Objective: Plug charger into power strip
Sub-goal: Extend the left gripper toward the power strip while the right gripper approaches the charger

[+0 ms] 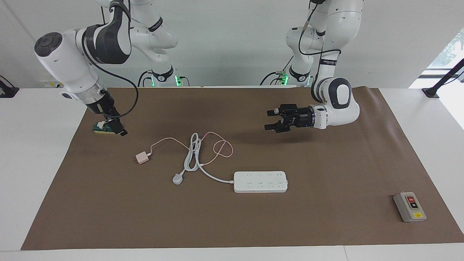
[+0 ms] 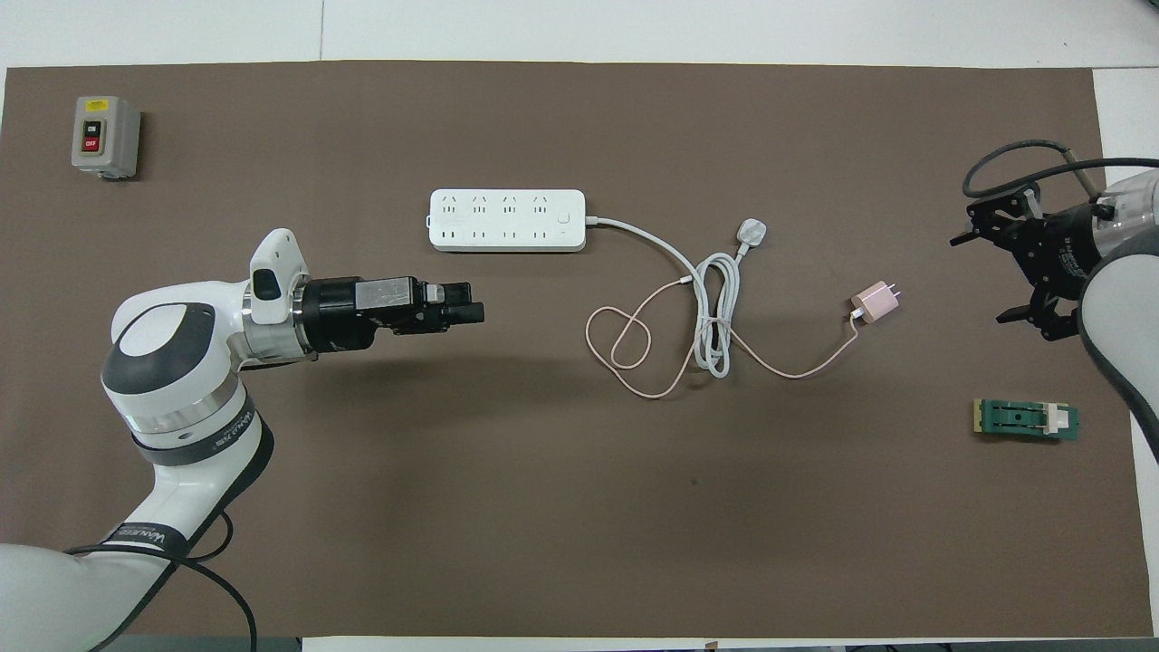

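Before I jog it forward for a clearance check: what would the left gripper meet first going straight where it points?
Likely the right gripper across the mat: the left gripper aims over bare mat toward the pink cable, but hangs above it.

grey switch box (image 1: 409,207), green block, perhaps clip (image 2: 1026,420), brown mat (image 1: 326,224).

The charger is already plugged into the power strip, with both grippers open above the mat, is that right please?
Not quite: the charger lies loose on the mat, apart from the power strip, as the facing view shows. The left gripper and right gripper are indeed open.
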You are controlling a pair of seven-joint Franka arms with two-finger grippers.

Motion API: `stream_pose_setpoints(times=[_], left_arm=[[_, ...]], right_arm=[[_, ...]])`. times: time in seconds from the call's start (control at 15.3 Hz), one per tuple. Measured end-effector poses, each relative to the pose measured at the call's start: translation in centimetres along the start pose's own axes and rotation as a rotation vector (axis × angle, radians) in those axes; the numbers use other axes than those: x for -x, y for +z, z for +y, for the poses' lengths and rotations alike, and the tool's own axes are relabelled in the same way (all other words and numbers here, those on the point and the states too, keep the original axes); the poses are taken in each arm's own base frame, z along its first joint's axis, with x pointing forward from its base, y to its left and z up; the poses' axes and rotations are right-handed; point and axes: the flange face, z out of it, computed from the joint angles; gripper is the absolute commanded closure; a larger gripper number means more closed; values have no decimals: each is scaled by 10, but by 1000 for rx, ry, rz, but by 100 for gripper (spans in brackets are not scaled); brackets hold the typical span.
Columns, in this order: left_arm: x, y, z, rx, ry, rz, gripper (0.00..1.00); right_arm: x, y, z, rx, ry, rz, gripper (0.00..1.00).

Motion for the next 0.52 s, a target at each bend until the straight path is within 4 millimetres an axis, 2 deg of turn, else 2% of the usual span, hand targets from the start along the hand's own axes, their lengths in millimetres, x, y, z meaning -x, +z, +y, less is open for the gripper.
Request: stream_pose_setpoints(times=[0.2, 0.33, 0.52], left_arm=[[1, 17, -9, 29, -28, 2, 0], [1, 28, -8, 63, -38, 14, 0], [2, 46, -7, 82, -38, 1, 0]], right_arm=[[-18, 31, -8, -7, 26, -9, 0], [-32, 49, -10, -45, 67, -48, 0], [-41, 67, -11, -59, 98, -84, 0]])
